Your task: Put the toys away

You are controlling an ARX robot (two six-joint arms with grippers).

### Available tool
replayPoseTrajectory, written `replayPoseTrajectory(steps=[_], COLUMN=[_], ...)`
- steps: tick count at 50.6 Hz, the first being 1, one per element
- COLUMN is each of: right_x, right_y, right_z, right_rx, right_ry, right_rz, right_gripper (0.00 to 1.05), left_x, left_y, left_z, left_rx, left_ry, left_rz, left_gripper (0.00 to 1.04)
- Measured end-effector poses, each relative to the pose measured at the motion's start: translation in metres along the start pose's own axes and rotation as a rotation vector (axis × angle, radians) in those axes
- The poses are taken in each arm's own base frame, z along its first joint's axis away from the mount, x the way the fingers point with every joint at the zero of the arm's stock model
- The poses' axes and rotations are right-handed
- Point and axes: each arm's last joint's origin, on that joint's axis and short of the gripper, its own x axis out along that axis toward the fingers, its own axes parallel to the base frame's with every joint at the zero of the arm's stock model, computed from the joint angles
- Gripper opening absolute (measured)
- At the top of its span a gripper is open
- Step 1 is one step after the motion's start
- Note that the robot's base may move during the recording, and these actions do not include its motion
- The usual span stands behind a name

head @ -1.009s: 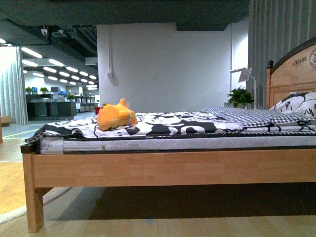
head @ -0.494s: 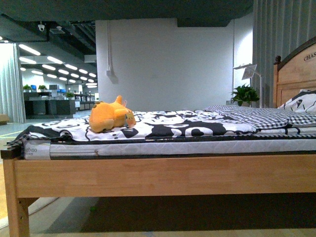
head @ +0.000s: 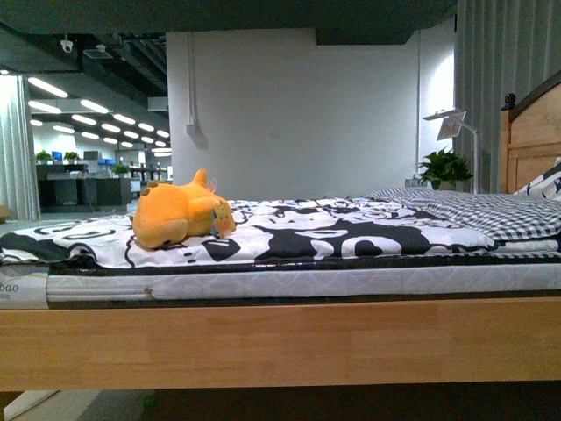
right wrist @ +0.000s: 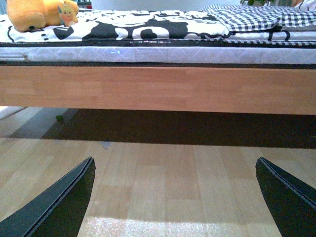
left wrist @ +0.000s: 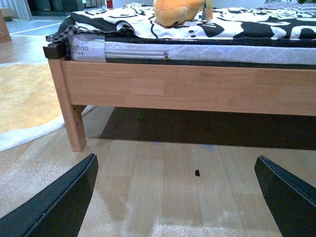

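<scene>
An orange-yellow plush toy (head: 180, 215) lies on the black-and-white bedspread (head: 351, 232) near the left end of the bed. The left wrist view shows the toy (left wrist: 177, 10) at the mattress edge, and it appears again in the right wrist view as the toy (right wrist: 39, 14). My left gripper (left wrist: 175, 197) is open, low over the wooden floor in front of the bed, nothing between its fingers. Also open and empty, my right gripper (right wrist: 175, 197) hangs over the floor before the bed's side rail. Neither arm shows in the front view.
The wooden bed frame rail (head: 280, 342) runs across in front of me, with its leg (left wrist: 71, 113) at the left corner. A yellow rug (left wrist: 24, 98) lies left of the bed. A headboard (head: 530, 145), lamp (head: 456, 127) and plant (head: 443, 167) stand at the right.
The front view has moved closer to the bed; the bed rail now fills the bottom, and the toy appears larger and further left.
</scene>
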Motion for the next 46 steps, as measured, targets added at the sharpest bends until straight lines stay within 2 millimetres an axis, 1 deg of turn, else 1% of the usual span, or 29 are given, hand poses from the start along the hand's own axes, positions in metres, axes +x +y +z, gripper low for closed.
replayPoseTrajectory(steps=[46], right_x=[0.0], right_y=[-0.0001], right_z=[0.0], right_rx=[0.0], right_ry=[0.0], right_rz=[-0.002], right_gripper=[0.98], left_x=[-0.0001], left_y=[0.0], left_z=[0.0001], left_rx=[0.0], left_ry=[-0.002], left_rz=[-0.001], left_gripper=[0.99])
